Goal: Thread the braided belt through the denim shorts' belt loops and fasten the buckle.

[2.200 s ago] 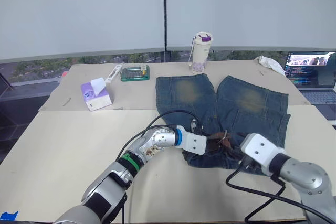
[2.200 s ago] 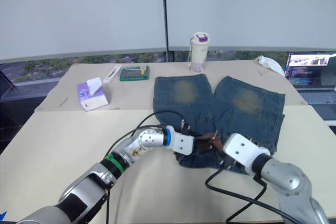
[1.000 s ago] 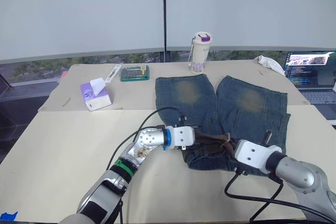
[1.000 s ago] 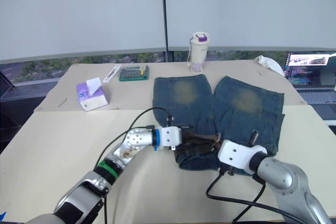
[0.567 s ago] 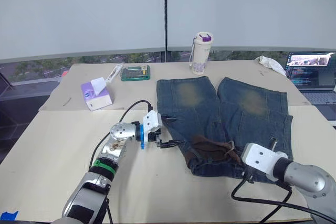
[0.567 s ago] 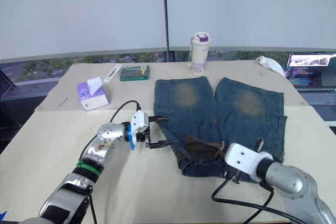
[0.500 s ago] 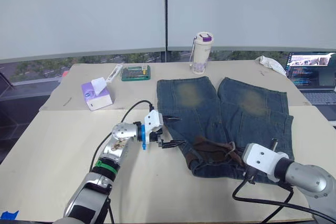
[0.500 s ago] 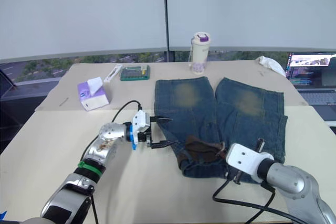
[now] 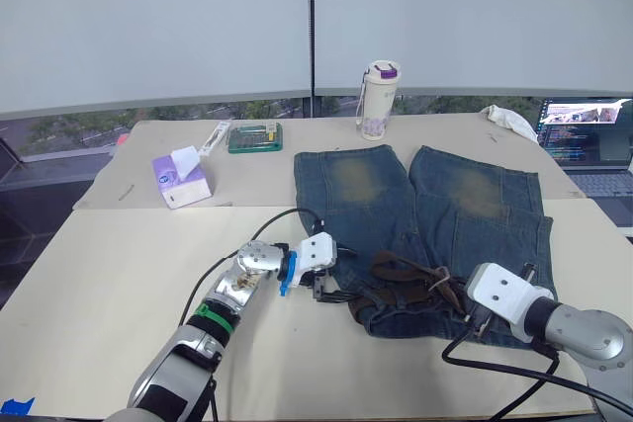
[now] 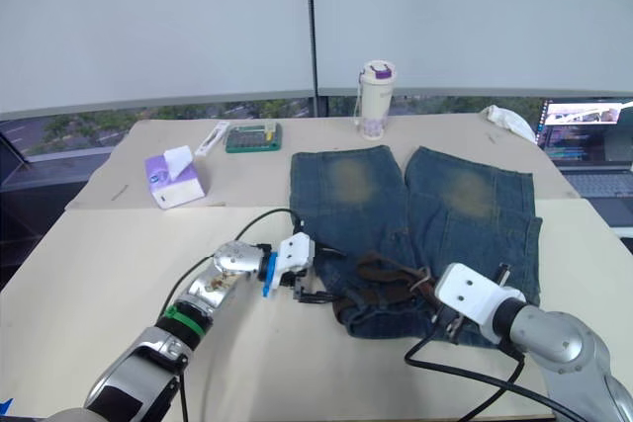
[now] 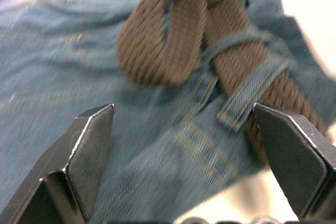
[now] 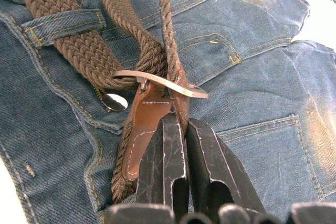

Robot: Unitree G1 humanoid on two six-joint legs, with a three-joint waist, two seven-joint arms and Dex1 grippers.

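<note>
Even, bright daylight-type light from the pale window wall behind the beige table (image 9: 119,274); shadows soft and faint. Head views sharp, no glare, little edge distortion. Left wrist view blurred, with the brown braided belt (image 11: 181,35) and blue denim shorts (image 11: 79,72) smeared. Right wrist view crisp, belt weave clear.

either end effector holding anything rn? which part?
Right end effector is shut on the braided belt, gripping its leather end just behind the buckle. Left end effector is open over the denim shorts, holding nothing.
</note>
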